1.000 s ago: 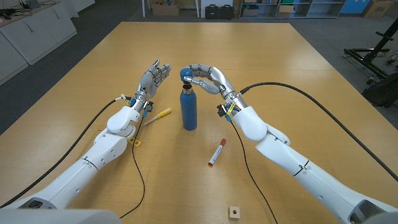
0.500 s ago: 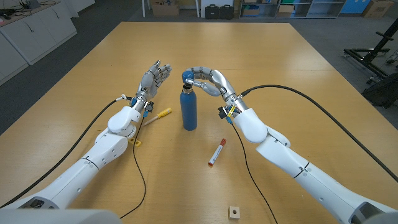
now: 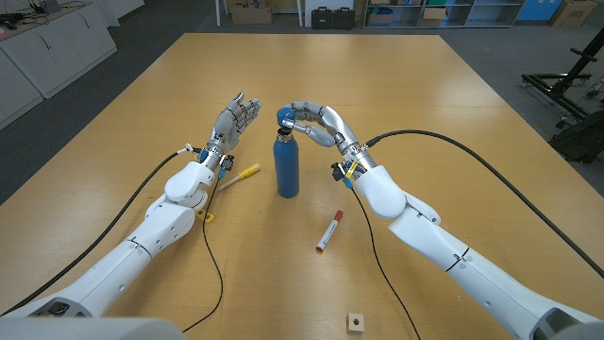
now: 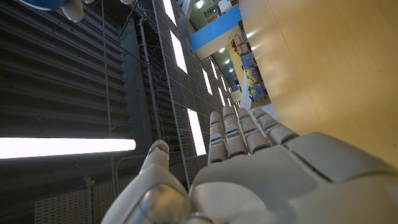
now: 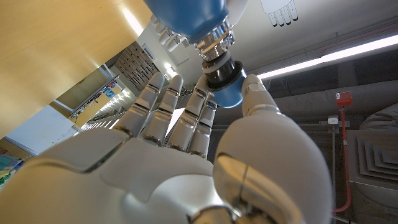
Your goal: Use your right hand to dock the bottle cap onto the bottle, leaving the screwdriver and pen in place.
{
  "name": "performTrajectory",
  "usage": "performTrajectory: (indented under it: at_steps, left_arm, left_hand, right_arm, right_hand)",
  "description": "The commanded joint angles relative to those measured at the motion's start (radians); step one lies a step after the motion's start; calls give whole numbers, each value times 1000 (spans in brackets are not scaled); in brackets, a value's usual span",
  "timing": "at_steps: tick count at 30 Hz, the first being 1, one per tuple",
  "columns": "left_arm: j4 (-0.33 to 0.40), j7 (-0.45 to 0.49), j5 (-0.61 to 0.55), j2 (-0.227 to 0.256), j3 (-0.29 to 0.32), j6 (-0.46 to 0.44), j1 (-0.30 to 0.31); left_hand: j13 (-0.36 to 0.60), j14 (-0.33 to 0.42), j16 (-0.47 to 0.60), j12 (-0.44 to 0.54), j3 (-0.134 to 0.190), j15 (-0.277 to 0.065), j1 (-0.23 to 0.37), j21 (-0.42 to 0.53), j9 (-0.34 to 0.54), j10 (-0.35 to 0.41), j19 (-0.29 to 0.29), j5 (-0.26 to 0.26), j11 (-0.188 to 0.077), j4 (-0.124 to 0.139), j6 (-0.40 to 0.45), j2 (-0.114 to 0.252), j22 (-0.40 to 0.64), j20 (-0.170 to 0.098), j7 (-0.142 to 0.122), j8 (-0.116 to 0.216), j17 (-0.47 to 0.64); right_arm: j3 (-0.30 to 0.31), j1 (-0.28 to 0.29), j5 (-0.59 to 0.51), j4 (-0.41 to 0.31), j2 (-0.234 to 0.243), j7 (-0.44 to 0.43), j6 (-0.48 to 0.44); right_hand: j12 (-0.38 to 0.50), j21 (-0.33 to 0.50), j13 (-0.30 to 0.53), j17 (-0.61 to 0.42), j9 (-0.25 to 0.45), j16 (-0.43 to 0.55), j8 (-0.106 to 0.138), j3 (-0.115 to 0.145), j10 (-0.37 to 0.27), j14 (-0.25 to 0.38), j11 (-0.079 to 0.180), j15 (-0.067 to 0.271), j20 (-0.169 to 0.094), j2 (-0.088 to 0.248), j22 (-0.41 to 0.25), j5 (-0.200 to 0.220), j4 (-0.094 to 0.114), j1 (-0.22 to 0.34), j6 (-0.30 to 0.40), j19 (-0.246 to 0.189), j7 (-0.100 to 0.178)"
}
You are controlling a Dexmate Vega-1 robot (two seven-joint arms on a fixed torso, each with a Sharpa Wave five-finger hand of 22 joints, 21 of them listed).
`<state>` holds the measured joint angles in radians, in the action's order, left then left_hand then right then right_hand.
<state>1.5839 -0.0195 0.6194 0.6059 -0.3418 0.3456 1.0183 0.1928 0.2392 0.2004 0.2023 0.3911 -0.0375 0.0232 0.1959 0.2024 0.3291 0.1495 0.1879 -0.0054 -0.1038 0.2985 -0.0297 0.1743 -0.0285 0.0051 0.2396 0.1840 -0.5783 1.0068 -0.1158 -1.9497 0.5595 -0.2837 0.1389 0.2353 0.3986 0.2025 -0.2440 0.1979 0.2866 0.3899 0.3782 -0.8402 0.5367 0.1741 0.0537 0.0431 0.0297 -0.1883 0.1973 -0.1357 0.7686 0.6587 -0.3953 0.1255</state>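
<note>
Cap (image 3: 283, 115) pinched by right hand (image 3: 311, 119) is just above bottle (image 3: 286, 166) neck; left hand (image 3: 234, 117) spread, unmoved.

Matt blue bottle (image 3: 287, 166), bare metal neck; wooden table (image 3: 425, 94).

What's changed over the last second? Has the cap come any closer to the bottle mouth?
Over the last second the right hand shifted slightly, carrying the blue cap in over the mouth of the blue bottle; in the right wrist view the cap sits right at the bottle's threaded neck. Since half a second ago, nothing visibly moved. The left hand, screwdriver and pen stayed put.
</note>
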Motion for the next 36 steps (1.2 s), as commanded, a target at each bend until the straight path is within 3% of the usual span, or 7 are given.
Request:
performTrajectory:
  at_steps: [1,36]
  left_arm:
    - [-4,-2,4,1,1,3,1]
    - [-14,-18,9,1,2,13,-7]
  left_hand:
    - [3,9,-4,1,2,-3,2,0,1,5,-2,-2,1,-4,9,11,5,1,-2,-2,2]
    - [3,9,-4,0,4,-2,3,0,2,5,-2,-2,1,-6,11,14,5,3,-1,-3,2]
  right_arm:
    - [-14,-14,-10,8,-10,8,-6]
    - [-17,14,-35,4,-6,-7,-11]
  right_hand:
    - [7,-6,2,-5,4,-1,8,2,-54,7,47,63,0,35,-4,3,4,-2,110,4,97]
    - [3,-8,2,-7,4,0,5,0,-54,12,47,66,1,35,-4,1,3,-3,109,6,97]
